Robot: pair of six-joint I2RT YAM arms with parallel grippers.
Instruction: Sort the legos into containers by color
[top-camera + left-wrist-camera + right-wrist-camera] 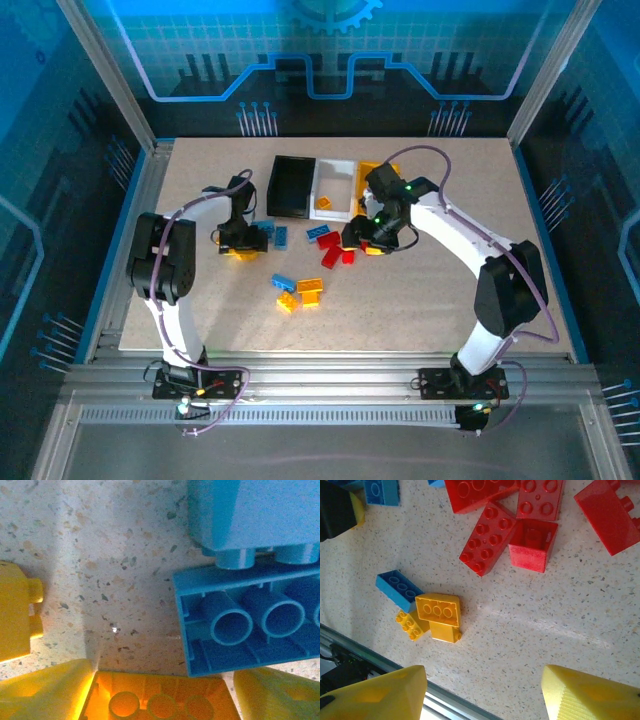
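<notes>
Though glossy, hollow-tubed blue brick (250,625).

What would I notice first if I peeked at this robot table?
Bright red legos lie scattered mid-table by the right gripper, whose yellow fingers are spread open. Behind them stand a black bin and a white bin, side by side. The left gripper brackets an upside-down orange brick, a blue brick just beyond.
</notes>
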